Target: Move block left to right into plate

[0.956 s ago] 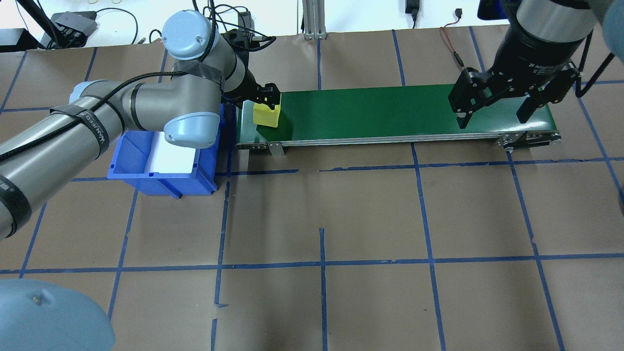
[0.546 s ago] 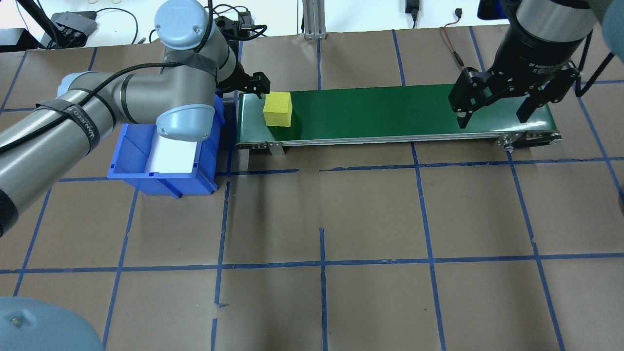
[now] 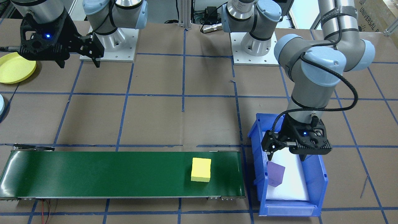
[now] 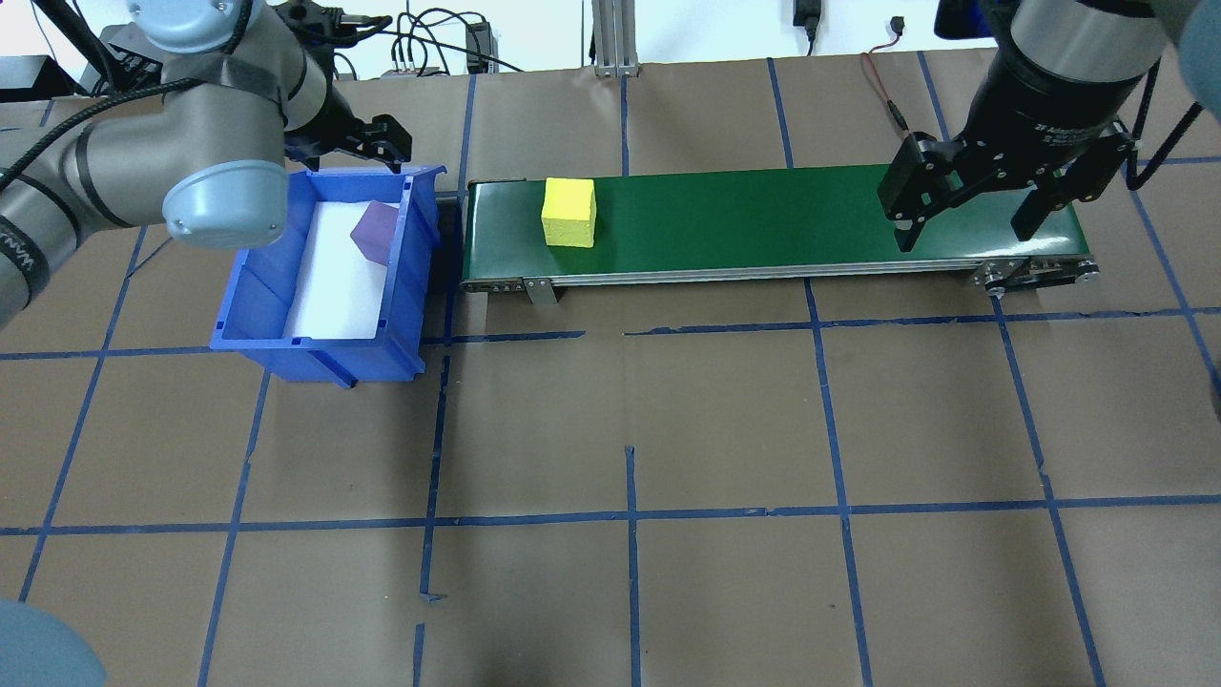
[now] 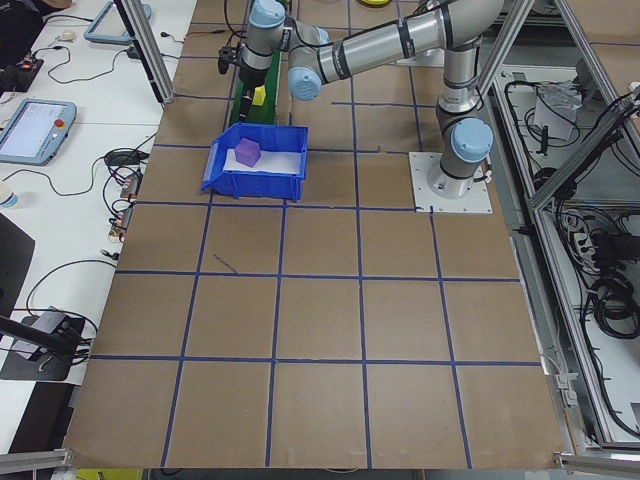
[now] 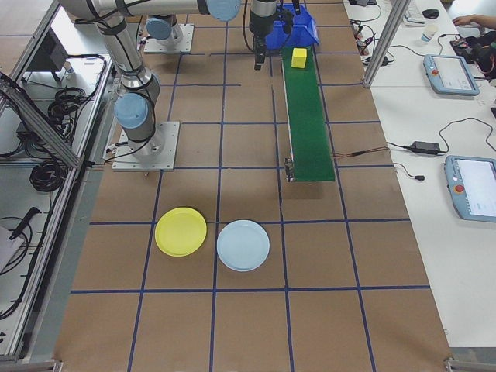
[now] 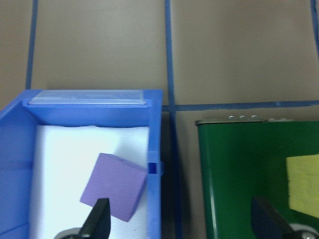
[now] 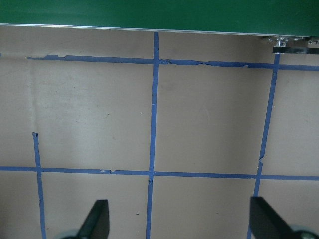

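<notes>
Brown paper with a blue tape grid covers the table [image 4: 630,401]. Yellow block [image 4: 569,212] sits on the green conveyor belt [image 4: 763,219]. Left gripper [image 3: 284,155] hangs over the blue bin [image 4: 250,286], jaws wide, empty; right gripper [image 4: 963,229] also open and empty, but over bare table beside the belt. Yellow plate [image 6: 180,232] sits well apart.

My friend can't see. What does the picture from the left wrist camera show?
A purple block lies tilted on white padding inside a blue bin. Beside the bin, a green conveyor belt carries a yellow block at the right edge.

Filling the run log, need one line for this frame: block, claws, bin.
yellow block: free on green belt | left claw: open, over blue bin | purple block: in bin | right claw: open, over bare table beside belt
</notes>
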Action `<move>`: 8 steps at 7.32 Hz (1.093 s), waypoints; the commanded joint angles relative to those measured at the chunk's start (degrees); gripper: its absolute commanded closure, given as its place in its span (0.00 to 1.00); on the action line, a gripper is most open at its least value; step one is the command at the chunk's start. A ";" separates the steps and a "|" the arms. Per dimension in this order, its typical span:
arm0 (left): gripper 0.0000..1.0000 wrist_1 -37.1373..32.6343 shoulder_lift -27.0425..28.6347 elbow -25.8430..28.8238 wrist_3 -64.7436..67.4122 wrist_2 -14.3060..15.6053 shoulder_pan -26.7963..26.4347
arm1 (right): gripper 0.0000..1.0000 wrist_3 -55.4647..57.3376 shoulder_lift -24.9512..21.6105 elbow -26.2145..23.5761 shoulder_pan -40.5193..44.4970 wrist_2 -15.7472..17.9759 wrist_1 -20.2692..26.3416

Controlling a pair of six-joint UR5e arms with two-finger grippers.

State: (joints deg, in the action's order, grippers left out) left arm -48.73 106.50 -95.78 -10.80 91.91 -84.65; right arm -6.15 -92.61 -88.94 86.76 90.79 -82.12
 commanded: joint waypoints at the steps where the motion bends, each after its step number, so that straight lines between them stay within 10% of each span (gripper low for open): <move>1: 0.00 -0.23 1.50 -0.81 -8.61 0.11 3.00 | 0.00 0.00 -0.03 0.00 0.08 0.01 0.03; 5: 0.00 -0.93 6.00 -0.90 -16.42 0.02 3.35 | 0.00 0.00 -0.20 -0.44 -0.01 -0.08 -0.06; 8: 0.00 -3.57 6.35 -0.81 -17.50 -5.60 5.11 | 0.00 0.09 -0.20 -0.44 -0.01 -0.08 -0.06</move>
State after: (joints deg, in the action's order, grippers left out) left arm -51.67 112.66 -96.60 -27.96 88.19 -79.96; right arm -6.08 -92.81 -89.38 86.76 90.70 -82.18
